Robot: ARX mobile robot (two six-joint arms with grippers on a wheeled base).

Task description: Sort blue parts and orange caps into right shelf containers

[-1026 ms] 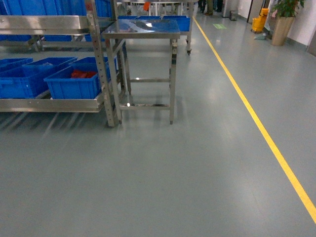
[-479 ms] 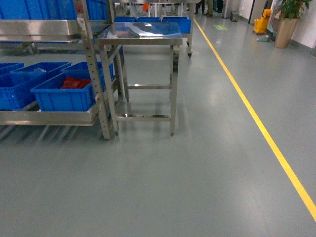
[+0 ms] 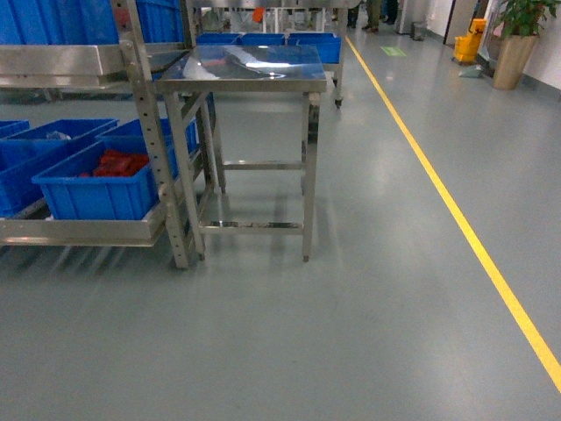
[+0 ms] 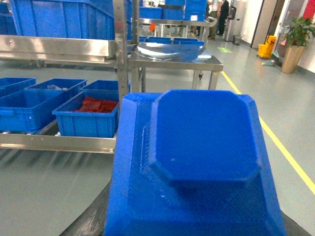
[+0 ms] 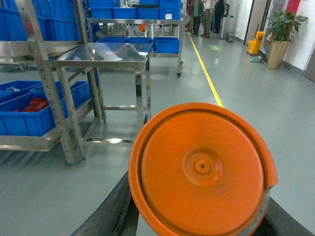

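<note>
Shelving of stainless steel (image 3: 131, 61) fills the left of the head view, its lower level carrying bright-blue crates (image 3: 96, 189); the nearest one holds a heap of red pieces (image 3: 114, 163). Just beside the rack's right post stands a small steel table (image 3: 245, 66) with a shiny top, and a yellow floor line (image 3: 456, 219) runs away along the grey floor (image 3: 351, 333) to the right. Neither arm shows in this view.

Close to the left wrist camera sits a blue part (image 4: 197, 162), blocky with an octagonal raised top, filling the lower frame. Dark gripper edges show only at the bottom corners, but the left gripper appears to be clamped on it. An orange cap (image 5: 202, 169) (round, with a small centre boss) likewise fills the right wrist view, with dark gripper pieces (image 5: 106, 214) below it; the right gripper appears to hold it too. A potted plant (image 5: 280, 34) stands far right.
</note>
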